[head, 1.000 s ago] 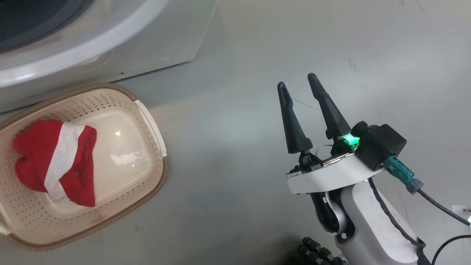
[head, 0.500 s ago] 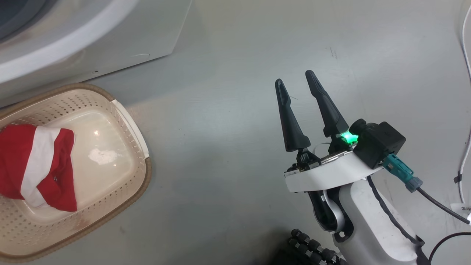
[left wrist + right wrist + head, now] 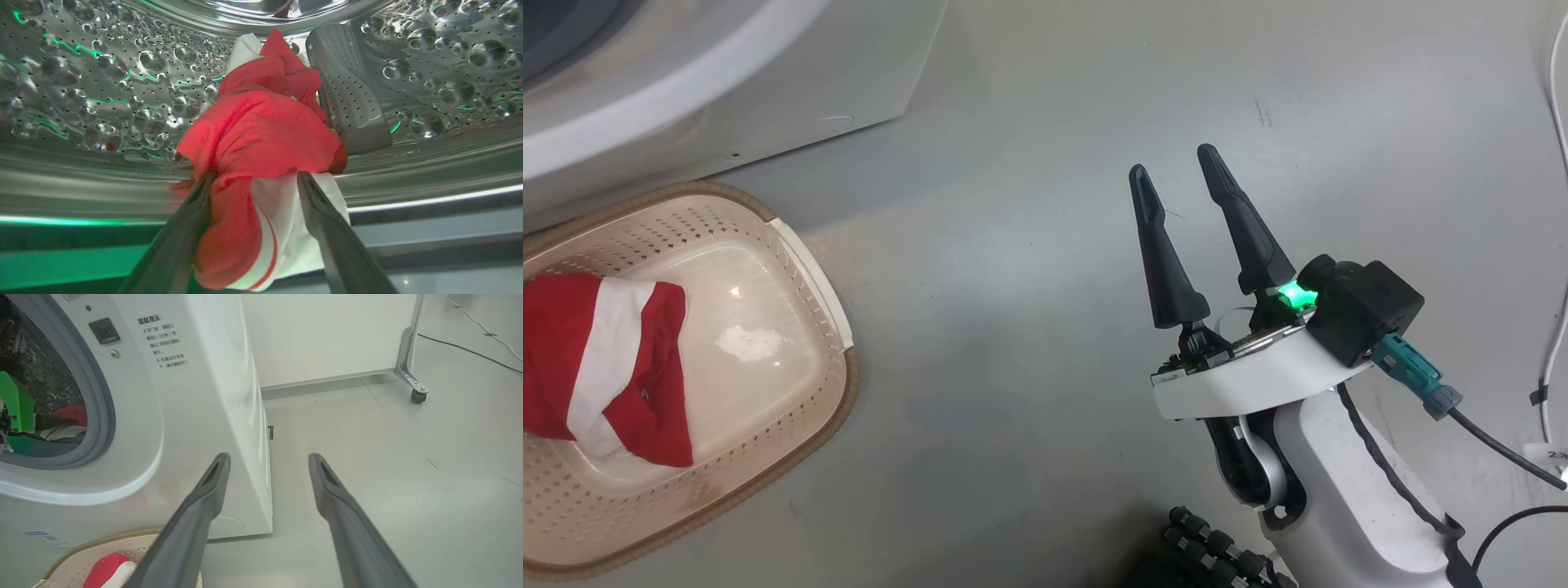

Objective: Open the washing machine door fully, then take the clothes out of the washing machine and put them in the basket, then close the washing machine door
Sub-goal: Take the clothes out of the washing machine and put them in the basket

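Grey floor [image 3: 1029,343] spreads in front of the washer [image 3: 768,90], and the basket [image 3: 843,384] sits close against the washer's foot, likely so that each load has only a short way to travel. One red-and-white garment [image 3: 605,359] lies bunched at one end of the basket, leaving most of the cream bottom bare.

The left gripper [image 3: 255,176] is inside the steel drum [image 3: 81,81]. Its fingers are spread wide, one on each side of a second garment [image 3: 261,130] that is heaped on the drum floor beside a ribbed paddle [image 3: 347,102]. The cloth bulges between the fingers and spills toward the camera. The jaws look apart rather than pinched, so this reads as lining up for a grab, with the fold centred to give both fingers something to bite on.

The right gripper [image 3: 1172,161] hangs over bare floor, well apart from the basket, with its fingers apart and nothing between them. It seems parked out of the way while the other arm works. Its wrist view shows the grey gasket [image 3: 107,416] and red cloth within.

About half the unloading looks done. Next the jaws need to close firmly, then lift clear of the lip.
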You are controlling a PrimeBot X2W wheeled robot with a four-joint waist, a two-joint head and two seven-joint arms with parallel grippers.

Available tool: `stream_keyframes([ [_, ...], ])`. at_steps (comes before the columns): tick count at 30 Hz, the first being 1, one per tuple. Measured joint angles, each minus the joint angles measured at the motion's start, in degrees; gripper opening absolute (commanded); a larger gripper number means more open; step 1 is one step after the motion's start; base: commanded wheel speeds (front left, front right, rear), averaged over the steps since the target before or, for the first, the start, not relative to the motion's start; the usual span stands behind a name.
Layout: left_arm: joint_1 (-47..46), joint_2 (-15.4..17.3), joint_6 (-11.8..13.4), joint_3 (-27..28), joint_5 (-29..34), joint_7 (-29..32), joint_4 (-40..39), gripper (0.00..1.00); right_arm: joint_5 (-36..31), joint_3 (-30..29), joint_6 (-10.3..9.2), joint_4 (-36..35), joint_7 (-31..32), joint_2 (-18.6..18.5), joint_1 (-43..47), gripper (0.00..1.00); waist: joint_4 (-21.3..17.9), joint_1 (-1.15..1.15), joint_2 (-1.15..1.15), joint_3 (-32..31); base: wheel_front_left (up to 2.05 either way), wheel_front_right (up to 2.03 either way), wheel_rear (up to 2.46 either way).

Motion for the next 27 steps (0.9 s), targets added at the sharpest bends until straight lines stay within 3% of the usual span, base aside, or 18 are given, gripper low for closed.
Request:
stream_keyframes([
  [9, -0.7, -1.3, 0.1, 0.0, -0.1, -0.5, 1.0, 0.00, 0.0, -0.2, -0.38, 0.4, 0.0, 0.0, -0.3, 1.00, 0.4, 0.00, 0.00, -0.5, 0.00, 0.00, 0.00],
  [17, -0.7, -4.3, -0.3, 0.2, -1.2, -5.5, 1.1, 0.00, -0.7, -1.0, -0.41, 0.9, 0.0, 0.0, -0.3, 1.00, 1.6, 0.00, 0.00, -1.1, 0.00, 0.00, 0.00],
  [27, -0.5, -5.8, -0.9, 0.3, -1.6, -12.9, 0.2, 0.00, -1.7, -1.1, -0.42, 1.7, 0.0, 0.0, -0.4, 1.00, 3.1, 0.00, 0.00, -2.4, 0.00, 0.00, 0.00],
])
